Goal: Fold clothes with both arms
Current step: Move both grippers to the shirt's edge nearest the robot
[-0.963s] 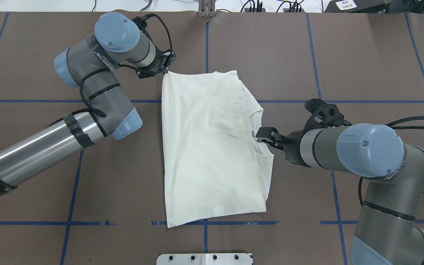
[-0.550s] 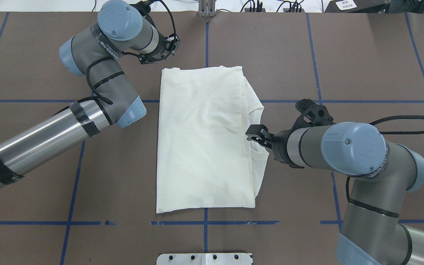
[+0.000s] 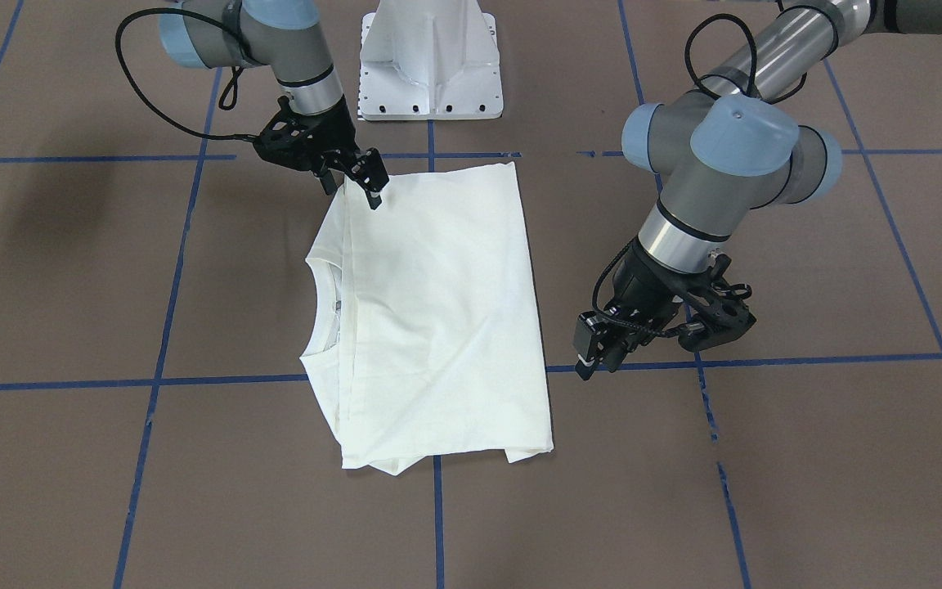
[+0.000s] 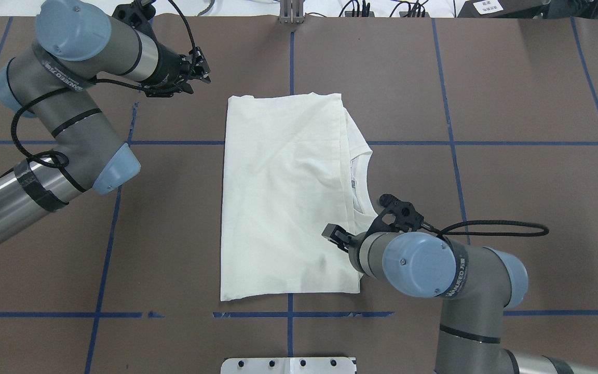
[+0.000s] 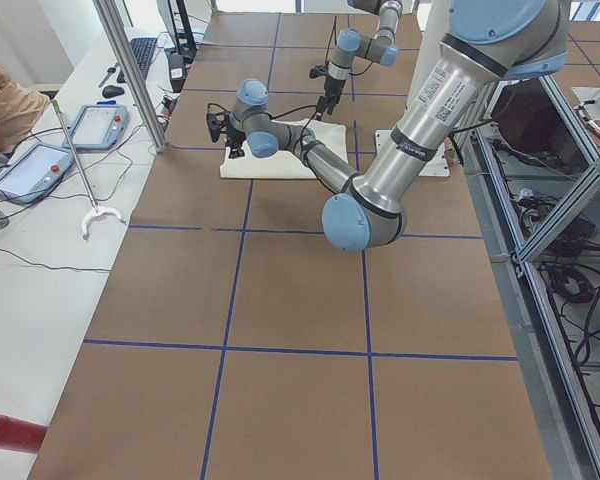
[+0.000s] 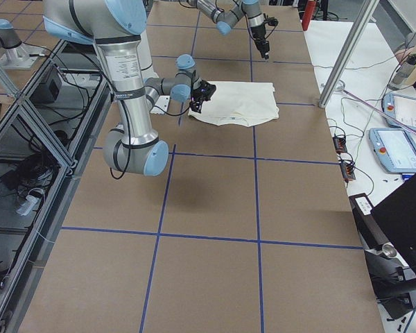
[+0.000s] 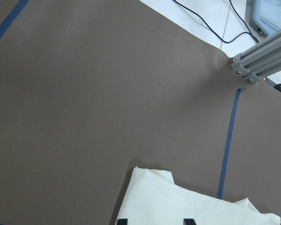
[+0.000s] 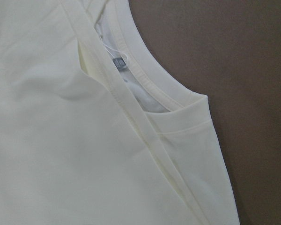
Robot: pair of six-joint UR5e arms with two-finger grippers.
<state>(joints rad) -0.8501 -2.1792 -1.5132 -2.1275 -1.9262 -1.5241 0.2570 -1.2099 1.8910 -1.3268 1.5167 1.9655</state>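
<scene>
Seeing my left fingers (image 7: 188, 221) spread apart and empty just off the far left corner of the folded cream long-sleeved T-shirt (image 4: 283, 197), I hold my right fingers (image 3: 373, 184) wide open over its near collar-side edge, plain side up on the brown blue-taped surface (image 4: 512, 93).

One camera looked down on the bench (image 4: 512, 78) from above the white pedestal (image 4: 288, 365); another faced it from across. Two end cameras looked along it; the right wrist camera showed the shirt (image 8: 61, 140), close, the left mostly bare table.
</scene>
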